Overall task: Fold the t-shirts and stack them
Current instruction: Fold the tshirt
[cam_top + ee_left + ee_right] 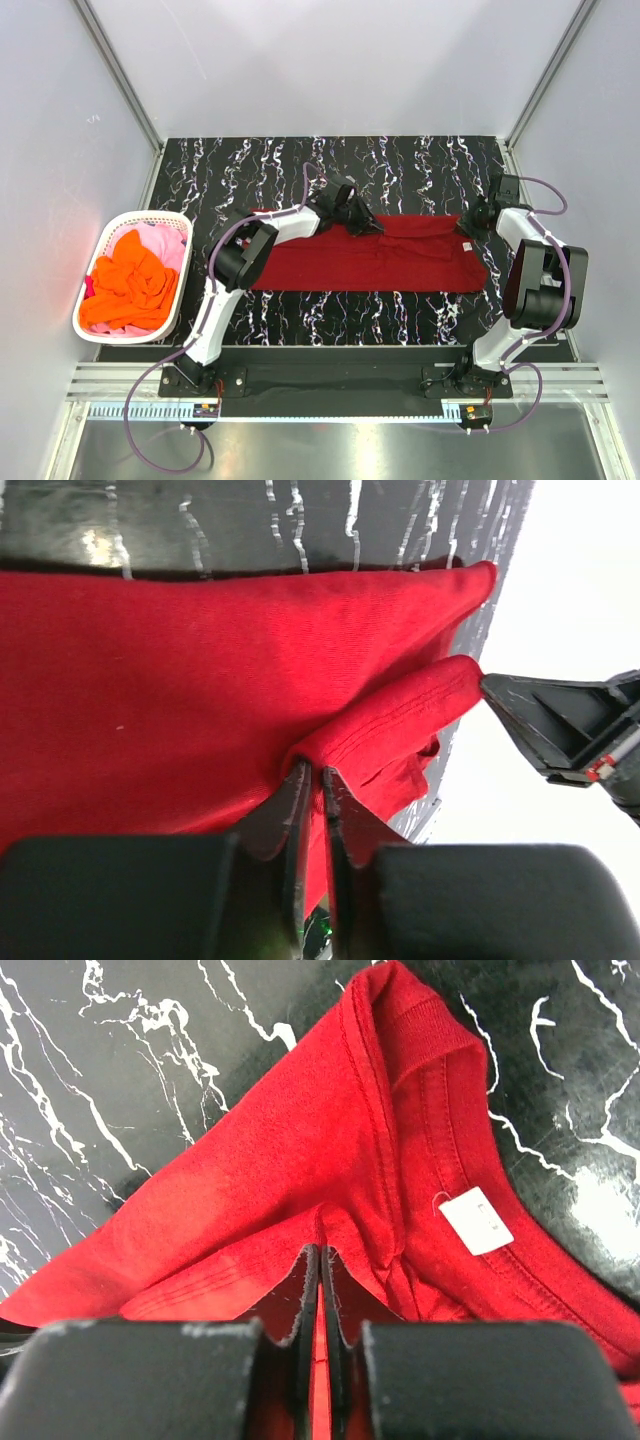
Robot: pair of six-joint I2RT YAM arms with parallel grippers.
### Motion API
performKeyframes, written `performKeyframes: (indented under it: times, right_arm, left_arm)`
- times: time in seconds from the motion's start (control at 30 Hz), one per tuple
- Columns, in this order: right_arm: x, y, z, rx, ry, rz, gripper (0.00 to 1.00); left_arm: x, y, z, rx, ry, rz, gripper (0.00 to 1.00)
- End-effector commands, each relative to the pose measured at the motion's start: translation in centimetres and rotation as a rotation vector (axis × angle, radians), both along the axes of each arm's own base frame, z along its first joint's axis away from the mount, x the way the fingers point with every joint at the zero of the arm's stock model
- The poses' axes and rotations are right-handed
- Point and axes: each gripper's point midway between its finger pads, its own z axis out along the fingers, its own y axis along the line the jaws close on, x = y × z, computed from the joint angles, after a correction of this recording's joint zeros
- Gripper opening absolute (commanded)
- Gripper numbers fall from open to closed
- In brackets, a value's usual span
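Observation:
A dark red t-shirt [400,262] lies folded into a long strip across the black marbled table. My left gripper [362,222] is shut on a fold of its far edge near the middle; the pinched cloth shows in the left wrist view [312,765]. My right gripper [472,226] is shut on the shirt's far right corner by the collar, where the pinch [321,1245] sits beside a white neck label [477,1220]. Orange [128,282] and pink [165,243] t-shirts lie heaped in the basket.
A white plastic basket [92,334] stands at the left, on the table's edge. White walls with metal corner posts close in the back and sides. Black marbled table [400,165] shows beyond and in front of the shirt.

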Motion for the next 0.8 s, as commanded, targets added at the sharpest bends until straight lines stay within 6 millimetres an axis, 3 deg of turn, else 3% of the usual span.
performKeyframes:
  times: [0.0, 0.3, 0.4, 0.77]
  right_arm:
    - [1.4, -0.4, 1.6, -0.001, -0.027, -0.049, 0.09]
    - [3.0, -0.2, 1.3, 0.033, -0.022, -0.058, 0.17]
    - [3.4, -0.3, 0.9, 0.039, -0.007, -0.067, 0.19]
    - [-0.2, 0.1, 1.9, 0.033, 0.025, -0.08, 0.22]
  left_arm:
    - [1.5, 0.0, 1.5, -0.004, -0.056, -0.002, 0.17]
    - [3.1, 0.6, 1.9, -0.001, -0.085, 0.004, 0.2]
    - [2.7, 0.9, 1.6, 0.031, -0.076, -0.015, 0.2]
    - [-0.1, 2.0, 2.4, 0.089, -0.154, -0.128, 0.21]
